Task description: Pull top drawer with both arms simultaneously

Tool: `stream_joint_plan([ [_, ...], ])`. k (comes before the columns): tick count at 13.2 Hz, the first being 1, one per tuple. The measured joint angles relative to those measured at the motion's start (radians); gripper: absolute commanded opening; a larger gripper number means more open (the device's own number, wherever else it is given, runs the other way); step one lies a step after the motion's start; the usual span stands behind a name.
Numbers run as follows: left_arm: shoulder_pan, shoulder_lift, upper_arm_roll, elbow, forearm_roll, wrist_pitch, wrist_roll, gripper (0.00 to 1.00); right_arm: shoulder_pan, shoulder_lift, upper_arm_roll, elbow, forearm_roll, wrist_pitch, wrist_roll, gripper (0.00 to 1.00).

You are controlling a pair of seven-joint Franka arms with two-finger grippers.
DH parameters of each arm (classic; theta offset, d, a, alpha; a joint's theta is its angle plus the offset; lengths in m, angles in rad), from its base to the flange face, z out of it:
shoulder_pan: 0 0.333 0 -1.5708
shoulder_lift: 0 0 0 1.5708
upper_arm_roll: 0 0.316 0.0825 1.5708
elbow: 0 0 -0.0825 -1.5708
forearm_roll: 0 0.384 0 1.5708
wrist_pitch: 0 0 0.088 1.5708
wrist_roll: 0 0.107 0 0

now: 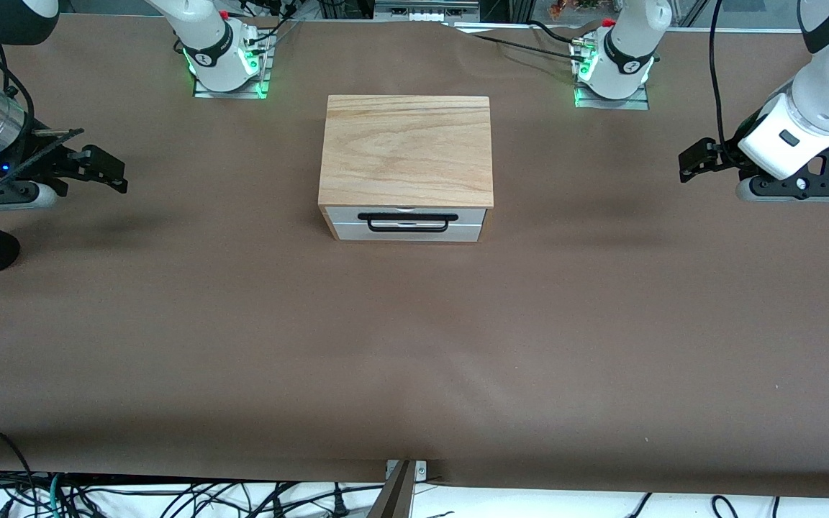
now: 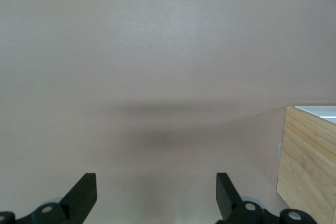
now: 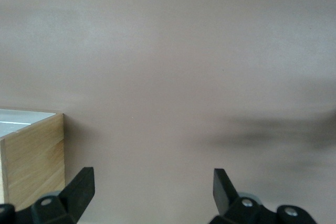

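Robotics lab: bolted arm bases (image 1: 227,68), paper-covered table (image 1: 414,345), loose cables (image 1: 170,500).

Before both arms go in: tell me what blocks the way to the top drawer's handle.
Nothing visible does. Only bare table lies between the top drawer and the open left pincer and right pincer, each over its own table end.

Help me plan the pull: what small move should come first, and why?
Probably bring both open grippers in toward the black bar handle. The top drawer looks shut, while the left gripper and right gripper hover over bare table at opposite ends.
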State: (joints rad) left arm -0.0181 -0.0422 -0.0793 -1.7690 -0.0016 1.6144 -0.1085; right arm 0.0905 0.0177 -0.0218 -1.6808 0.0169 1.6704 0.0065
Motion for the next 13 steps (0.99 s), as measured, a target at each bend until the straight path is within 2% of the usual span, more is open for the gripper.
stream_joint_plan([
  [5,0.0,0.039,-0.001,-0.007,-0.028,0.051,0.0,1.0,0.0,0.001,0.0,0.0,0.0,0.0,0.0,1.0],
  [13,0.0,0.034,-0.001,-0.004,-0.03,0.033,0.0,1.0,0.007,0.027,0.005,0.0,0.002,0.001,-0.005,1.0],
])
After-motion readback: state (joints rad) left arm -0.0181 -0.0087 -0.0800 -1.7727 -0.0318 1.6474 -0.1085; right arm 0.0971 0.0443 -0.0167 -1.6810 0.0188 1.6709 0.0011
